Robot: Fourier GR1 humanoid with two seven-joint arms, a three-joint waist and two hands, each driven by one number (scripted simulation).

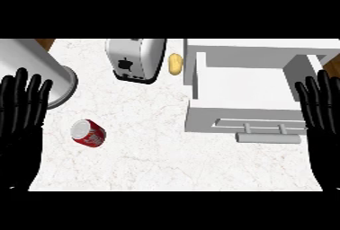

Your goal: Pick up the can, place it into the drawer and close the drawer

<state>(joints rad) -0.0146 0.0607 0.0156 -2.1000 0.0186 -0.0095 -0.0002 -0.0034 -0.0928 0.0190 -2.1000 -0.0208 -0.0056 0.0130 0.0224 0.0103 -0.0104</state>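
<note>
The can (87, 133) sits on the counter (153, 157) at the near left, red with its silver top turned up toward me. It looks upright, though from this steep angle I can't be sure. Nothing touches it. My left hand (20, 112) is just to its left at the edge of the view, fingers straight and spread, pointing to the far side, holding nothing. It is near the can but apart from it.

The drawer (246, 85) is across the counter on the right, well apart from the can. It is pulled open, its white inside is bare, and its bar handle (268, 137) is on the near side. My right hand (322, 112) is at the right edge beside the drawer, also flat and spread, resting and empty.

Farther off, a toaster (136, 60) stands at the far middle with a small yellowish item (175, 64) between it and the drawer. A large grey round vessel (33, 58) fills the far left corner.

I judge the task is at its very start: the pick-up has not begun, and the drawer needs no opening. The next move falls to my left hand, the closer one. It must swing right and lower over the can, then curl round the can's side. The carry is then a long one to the right, and I should lift high enough to pass over the drawer's near wall. I should also take care not to nudge the can and send it rolling.
</note>
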